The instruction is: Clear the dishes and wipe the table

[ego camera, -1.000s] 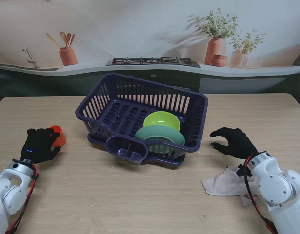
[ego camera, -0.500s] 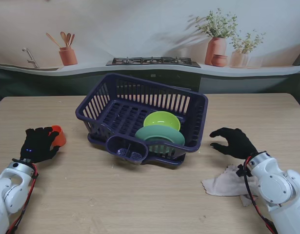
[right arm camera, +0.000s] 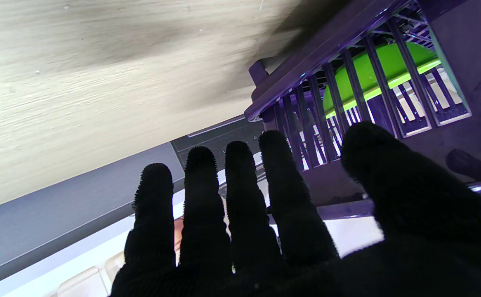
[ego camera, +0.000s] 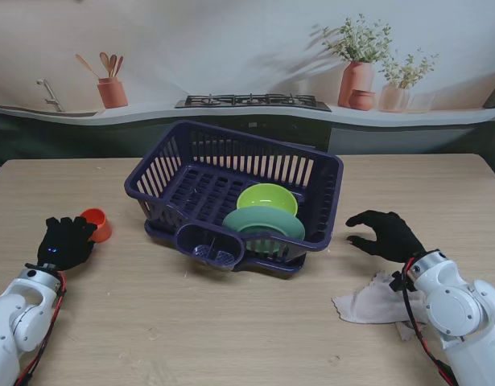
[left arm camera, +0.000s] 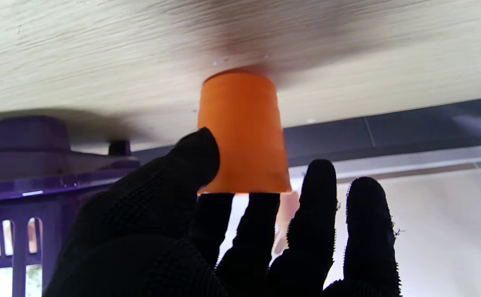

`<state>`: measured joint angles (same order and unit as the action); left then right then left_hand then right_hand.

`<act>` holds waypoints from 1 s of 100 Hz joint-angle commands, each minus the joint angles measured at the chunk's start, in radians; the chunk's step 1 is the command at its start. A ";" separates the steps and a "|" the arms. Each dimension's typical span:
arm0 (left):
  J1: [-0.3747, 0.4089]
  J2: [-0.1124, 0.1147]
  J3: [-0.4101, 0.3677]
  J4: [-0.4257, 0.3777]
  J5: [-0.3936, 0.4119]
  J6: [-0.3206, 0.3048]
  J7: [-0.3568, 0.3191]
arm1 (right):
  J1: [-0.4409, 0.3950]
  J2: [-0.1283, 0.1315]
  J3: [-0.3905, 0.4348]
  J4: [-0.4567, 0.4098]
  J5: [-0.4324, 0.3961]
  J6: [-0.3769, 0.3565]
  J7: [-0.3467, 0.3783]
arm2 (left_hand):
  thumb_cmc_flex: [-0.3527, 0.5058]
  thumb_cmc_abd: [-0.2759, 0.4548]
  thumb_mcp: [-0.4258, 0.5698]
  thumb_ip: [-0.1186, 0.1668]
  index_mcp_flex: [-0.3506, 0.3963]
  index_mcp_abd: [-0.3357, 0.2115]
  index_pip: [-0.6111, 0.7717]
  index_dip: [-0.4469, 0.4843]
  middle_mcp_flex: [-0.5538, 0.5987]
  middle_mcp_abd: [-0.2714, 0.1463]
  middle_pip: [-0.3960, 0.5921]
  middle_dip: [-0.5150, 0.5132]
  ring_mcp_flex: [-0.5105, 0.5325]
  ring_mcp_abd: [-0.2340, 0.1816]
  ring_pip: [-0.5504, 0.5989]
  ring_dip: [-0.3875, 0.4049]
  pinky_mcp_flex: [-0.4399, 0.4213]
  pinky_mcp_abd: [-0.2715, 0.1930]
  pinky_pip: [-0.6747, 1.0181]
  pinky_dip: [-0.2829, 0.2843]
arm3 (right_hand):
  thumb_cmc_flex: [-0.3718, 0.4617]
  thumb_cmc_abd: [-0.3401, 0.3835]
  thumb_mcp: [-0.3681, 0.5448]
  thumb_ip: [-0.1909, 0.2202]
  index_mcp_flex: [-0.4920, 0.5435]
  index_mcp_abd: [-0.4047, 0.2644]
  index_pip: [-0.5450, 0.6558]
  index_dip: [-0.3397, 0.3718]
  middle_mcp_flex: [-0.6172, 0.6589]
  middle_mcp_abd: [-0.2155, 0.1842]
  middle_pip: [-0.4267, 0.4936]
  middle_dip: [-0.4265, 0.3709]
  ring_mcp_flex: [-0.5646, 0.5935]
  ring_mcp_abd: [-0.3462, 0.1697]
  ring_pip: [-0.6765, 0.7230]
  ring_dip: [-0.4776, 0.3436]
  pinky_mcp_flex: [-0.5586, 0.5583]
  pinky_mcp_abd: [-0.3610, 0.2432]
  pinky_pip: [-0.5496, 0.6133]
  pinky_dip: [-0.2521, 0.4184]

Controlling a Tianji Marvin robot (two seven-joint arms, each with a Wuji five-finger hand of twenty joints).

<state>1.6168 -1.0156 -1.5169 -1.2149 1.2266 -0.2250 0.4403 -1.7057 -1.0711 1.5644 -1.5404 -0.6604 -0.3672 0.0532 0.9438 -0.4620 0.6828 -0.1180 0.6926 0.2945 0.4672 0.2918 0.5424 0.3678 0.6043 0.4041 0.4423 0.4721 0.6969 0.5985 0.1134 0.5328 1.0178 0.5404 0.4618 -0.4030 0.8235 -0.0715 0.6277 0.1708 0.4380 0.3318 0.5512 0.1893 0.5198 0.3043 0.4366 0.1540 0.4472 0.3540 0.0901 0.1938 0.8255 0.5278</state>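
We see a small orange cup point(ego camera: 97, 224) standing upright on the table point(ego camera: 231, 322), at its left side, well apart from the rack. The dark purple slatted dish rack point(ego camera: 231, 189) sits in the middle of the table. Inside it a lime-green bowl point(ego camera: 267, 197) sits upright, and just nearer to us a pale green plate point(ego camera: 263, 221) stands on edge. A crumpled whitish cloth point(ego camera: 372, 301) lies on the table at our right, nearer to us than the rack.
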 commanded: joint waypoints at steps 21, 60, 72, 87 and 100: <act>-0.019 0.004 0.016 0.021 0.006 0.008 0.001 | -0.005 0.000 0.002 -0.005 -0.001 -0.006 0.012 | 0.172 0.022 -0.101 0.007 0.080 -0.001 0.056 -0.009 0.078 0.053 0.004 0.025 0.075 0.066 0.053 0.011 0.085 0.031 0.091 0.067 | -0.024 0.007 -0.003 0.020 -0.003 -0.004 0.006 -0.004 -0.018 -0.021 0.000 0.011 -0.023 -0.026 -0.018 -0.005 -0.014 -0.034 -0.012 0.013; -0.073 0.019 0.067 0.108 0.036 -0.018 0.125 | -0.006 0.000 0.003 -0.005 0.000 -0.007 0.011 | 0.269 -0.011 -0.022 0.004 0.196 -0.015 0.294 -0.013 0.391 0.097 -0.025 0.161 0.364 0.094 0.203 0.074 0.377 0.103 0.257 0.161 | -0.026 0.008 -0.005 0.020 -0.002 -0.004 0.006 -0.005 -0.018 -0.021 -0.001 0.011 -0.024 -0.025 -0.018 -0.005 -0.013 -0.034 -0.012 0.014; -0.079 0.021 0.065 0.111 0.039 -0.042 0.142 | -0.006 0.000 0.004 -0.005 0.001 -0.010 0.011 | 0.253 -0.038 0.040 -0.010 0.205 -0.018 0.335 0.014 0.425 0.110 0.007 0.176 0.416 0.091 0.240 0.112 0.413 0.129 0.290 0.175 | -0.026 0.008 -0.004 0.021 -0.002 -0.003 0.006 -0.005 -0.018 -0.021 -0.001 0.011 -0.024 -0.025 -0.018 -0.005 -0.014 -0.034 -0.013 0.014; -0.076 0.026 0.047 0.094 0.058 -0.071 0.148 | -0.006 -0.001 0.005 -0.004 0.002 -0.011 0.009 | 0.249 -0.042 0.063 -0.017 0.178 -0.027 0.400 0.088 0.429 0.123 0.080 0.194 0.457 0.082 0.320 0.200 0.440 0.127 0.367 0.224 | -0.027 0.008 -0.005 0.020 -0.003 -0.004 0.006 -0.005 -0.019 -0.020 -0.001 0.011 -0.024 -0.025 -0.019 -0.005 -0.013 -0.035 -0.013 0.014; -0.068 0.028 0.024 0.072 0.070 -0.097 0.146 | -0.006 -0.001 0.006 -0.004 0.002 -0.014 0.008 | 0.240 -0.056 0.103 -0.023 0.171 -0.034 0.435 0.135 0.442 0.127 0.113 0.191 0.488 0.074 0.348 0.247 0.464 0.134 0.393 0.247 | -0.028 0.009 -0.005 0.020 -0.002 -0.004 0.006 -0.005 -0.018 -0.021 -0.001 0.011 -0.024 -0.025 -0.018 -0.005 -0.014 -0.034 -0.013 0.014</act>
<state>1.5473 -0.9970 -1.4839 -1.1176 1.2947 -0.3103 0.5942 -1.7061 -1.0715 1.5685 -1.5403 -0.6568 -0.3718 0.0512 1.1245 -0.5474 0.6338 -0.1469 0.8499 0.3365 0.7561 0.3671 0.9135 0.3909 0.6227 0.5478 0.8859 0.5345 1.0136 0.8105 0.5575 0.6298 1.3527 0.7556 0.4618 -0.4030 0.8235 -0.0715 0.6277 0.1708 0.4388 0.3318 0.5512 0.1880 0.5198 0.3046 0.4366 0.1537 0.4471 0.3540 0.0900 0.1938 0.8255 0.5282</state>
